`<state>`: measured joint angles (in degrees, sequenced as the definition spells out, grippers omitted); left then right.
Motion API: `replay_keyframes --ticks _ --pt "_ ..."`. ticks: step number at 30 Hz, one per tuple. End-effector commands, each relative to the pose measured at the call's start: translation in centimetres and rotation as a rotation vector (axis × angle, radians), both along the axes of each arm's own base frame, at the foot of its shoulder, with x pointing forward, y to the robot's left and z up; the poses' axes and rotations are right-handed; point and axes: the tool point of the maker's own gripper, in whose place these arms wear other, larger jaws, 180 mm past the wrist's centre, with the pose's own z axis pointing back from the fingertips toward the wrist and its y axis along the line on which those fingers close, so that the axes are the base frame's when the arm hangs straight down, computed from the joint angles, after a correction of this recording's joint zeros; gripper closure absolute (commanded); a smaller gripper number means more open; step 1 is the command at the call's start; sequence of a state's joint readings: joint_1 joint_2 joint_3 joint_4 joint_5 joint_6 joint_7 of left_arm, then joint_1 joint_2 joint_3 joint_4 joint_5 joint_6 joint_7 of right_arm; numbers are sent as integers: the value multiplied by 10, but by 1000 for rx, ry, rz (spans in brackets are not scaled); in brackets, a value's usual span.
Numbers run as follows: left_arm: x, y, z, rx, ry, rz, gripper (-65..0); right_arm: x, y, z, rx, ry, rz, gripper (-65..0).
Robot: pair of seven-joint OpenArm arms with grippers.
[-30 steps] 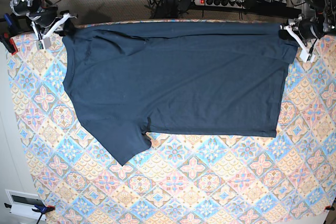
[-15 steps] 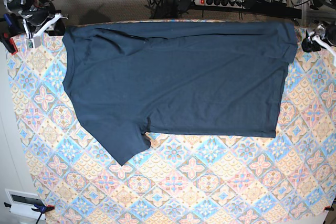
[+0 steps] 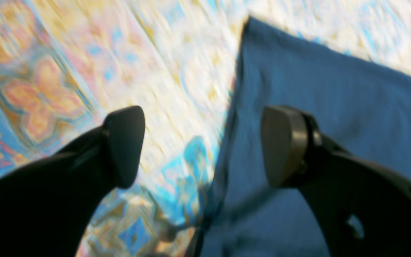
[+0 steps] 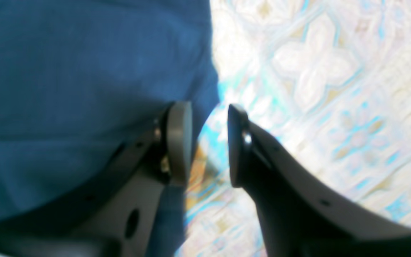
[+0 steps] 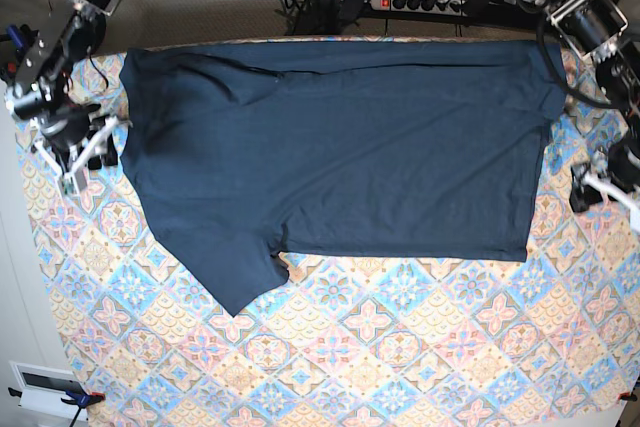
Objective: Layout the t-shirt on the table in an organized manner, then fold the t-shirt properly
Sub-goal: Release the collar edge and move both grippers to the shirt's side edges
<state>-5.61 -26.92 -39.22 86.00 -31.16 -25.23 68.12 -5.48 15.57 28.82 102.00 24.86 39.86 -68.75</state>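
Lying flat on table (image 5: 400, 347): t-shirt (image 5: 340, 147) (no label readable); left fingers (image 3: 127, 142) wide apart, right fingers (image 4: 180, 142) slightly apart.

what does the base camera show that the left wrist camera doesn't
Only the base view shows the whole t-shirt spread flat, one sleeve pointing to the near edge, the right gripper beside it, and a power strip behind the table. Only the left wrist view shows the left gripper wide open, straddling the shirt's edge. Both show navy cloth on the patterned table.
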Motion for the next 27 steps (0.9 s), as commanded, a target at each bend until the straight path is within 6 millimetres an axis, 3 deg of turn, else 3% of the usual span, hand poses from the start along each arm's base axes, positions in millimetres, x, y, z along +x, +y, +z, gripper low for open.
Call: replay_keyframes --ticks 1,4,11,18,21,27 --pt "18 1 8 13 -20 -9 -498 18 1 20 -23 -68 24 -162" --pt "41 -10 -15 -10 -1 -37 -498 36 5 27 -73 -81 47 -162" --pt "88 -44 -45 -58 -55 -105 -498 53 19 35 -102 -97 95 -161" --pt "100 -44 -75 -133 -80 -44 -498 53 19 35 -100 -98 92 -161" --pt "103 -54 -92 -141 -44 -62 -498 54 21 34 -95 -99 95 -161" --pt "108 -78 -107 -151 -21 -105 -494 54 29 30 -68 -101 93 -161"
